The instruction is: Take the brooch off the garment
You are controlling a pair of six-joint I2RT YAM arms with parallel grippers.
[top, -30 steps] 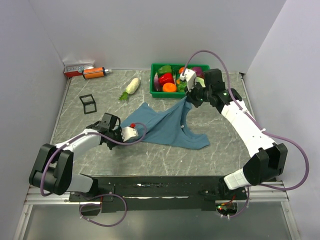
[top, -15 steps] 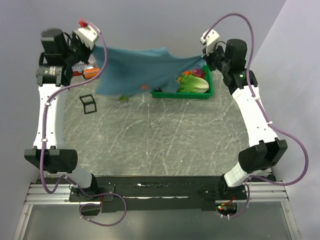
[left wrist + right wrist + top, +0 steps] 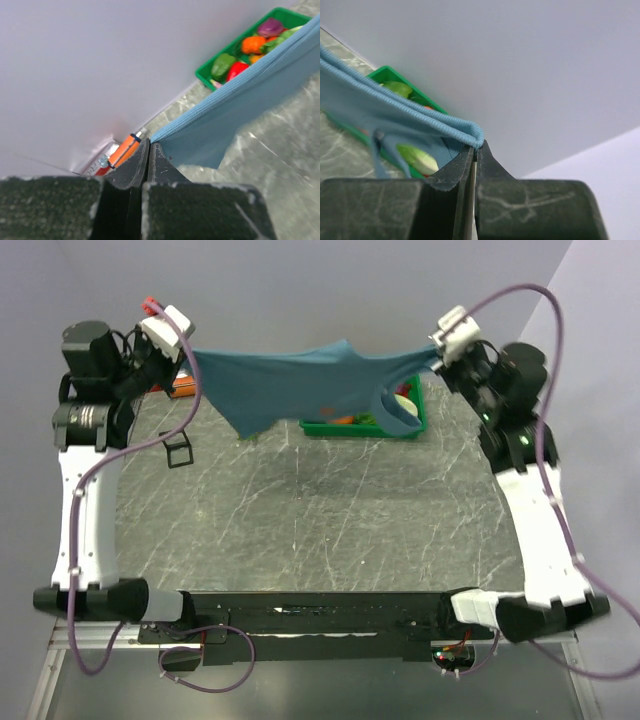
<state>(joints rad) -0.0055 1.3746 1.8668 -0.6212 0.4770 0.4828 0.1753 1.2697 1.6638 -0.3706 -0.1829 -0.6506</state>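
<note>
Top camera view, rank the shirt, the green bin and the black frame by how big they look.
1. shirt
2. green bin, partly hidden behind the shirt
3. black frame

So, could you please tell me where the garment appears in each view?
Top external: the garment hangs stretched across the upper middle.
Left wrist: it runs from the left fingers at bottom centre to the upper right.
Right wrist: it runs from the left edge to the right fingers at centre.
Shared landmark: the green bin behind it.
</note>
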